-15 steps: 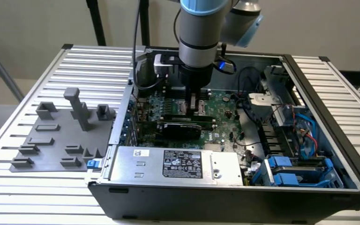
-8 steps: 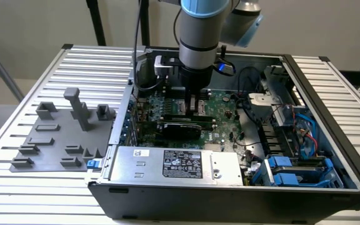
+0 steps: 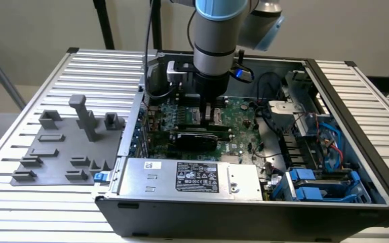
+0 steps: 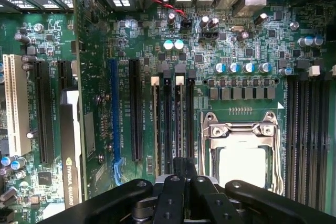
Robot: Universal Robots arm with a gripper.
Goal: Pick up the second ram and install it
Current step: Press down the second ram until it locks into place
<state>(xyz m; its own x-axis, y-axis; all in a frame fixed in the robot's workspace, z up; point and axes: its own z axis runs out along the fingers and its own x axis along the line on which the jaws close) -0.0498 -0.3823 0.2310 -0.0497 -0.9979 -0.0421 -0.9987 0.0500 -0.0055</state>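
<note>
In the exterior view, a slatted table (image 3: 93,61) is seen, and on its left part a grey tray (image 3: 56,152) is laid, with a tall post (image 3: 86,119) standing among low blocks. Just to the right of the tray an open black case (image 3: 248,217) is set on the table. Inside it a green motherboard (image 3: 238,139) is exposed. The arm (image 3: 215,40) is lowered from above into the case, and the jaws are placed low over the board, just behind a wide black bar (image 3: 193,137) (a card lying across the board). In front of the bar a silver power supply (image 3: 188,178) is mounted, and blue drive cages (image 3: 323,185) are fitted at the case's right front corner.

In the wrist view, a white slot (image 4: 16,108) is seen first, then a card (image 4: 71,150) marked NVIDIA QUADRO, a blue slot (image 4: 114,114), and four narrow memory slots (image 4: 173,124) (two with white latches). A metal socket (image 4: 240,148) is placed beside these, with more dark slots (image 4: 310,135) beyond it. The jaws are aligned over the four memory slots.

The jaws are shut, and nothing is held. Where the ram lies relative to the jaws cannot be told.
</note>
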